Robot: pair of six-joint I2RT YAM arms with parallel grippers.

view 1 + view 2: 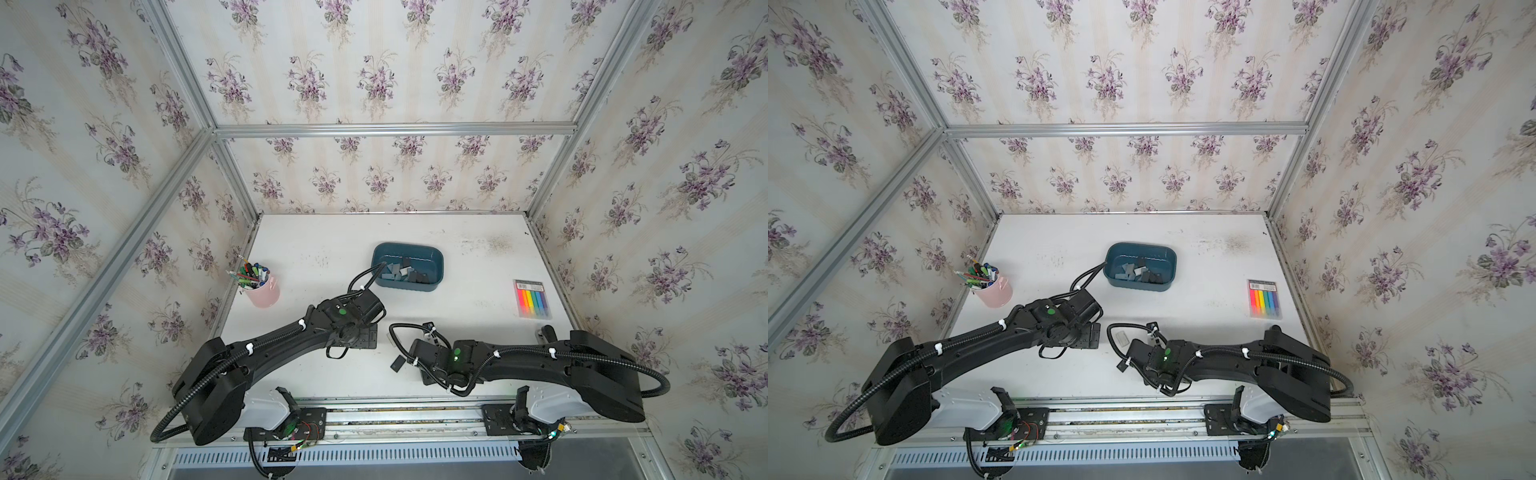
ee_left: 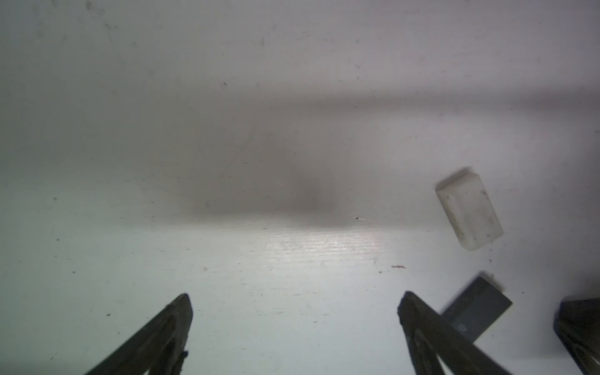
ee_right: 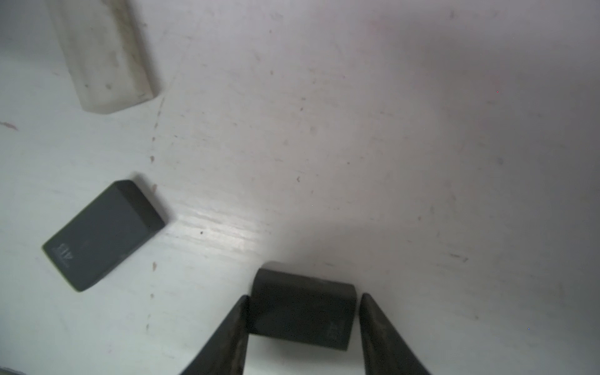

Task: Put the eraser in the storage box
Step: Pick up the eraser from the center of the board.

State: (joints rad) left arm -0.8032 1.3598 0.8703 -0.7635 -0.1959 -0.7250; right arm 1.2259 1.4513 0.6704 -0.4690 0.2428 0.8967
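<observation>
Wallpapered walls (image 1: 374, 174) closed the table (image 1: 457, 249) at the back and both sides, with a metal rail (image 1: 395, 415) along the front edge. The storage box (image 1: 436, 259) stood at mid-table towards the back, clear of every wall, and held a heap of small grey and dark blocks. Bare tabletop lay between it and the arms. A pink pen cup (image 1: 264, 293) stood near the left edge and a pack of coloured strips (image 1: 533, 299) near the right. The left gripper (image 2: 295, 294) hovered over bare table with its fingers spread wide, holding nothing. The right gripper (image 3: 305, 296) was low near the front centre, well apart from the box. Its fingers (image 3: 233, 324) closely flanked the dark eraser (image 3: 303, 311), which lay on the table. One finger appeared to touch it and the other stood just beside it; whether they pinched it could not be told. A second dark eraser (image 3: 104, 235) and a white eraser (image 3: 104, 55) lay loose nearby.
</observation>
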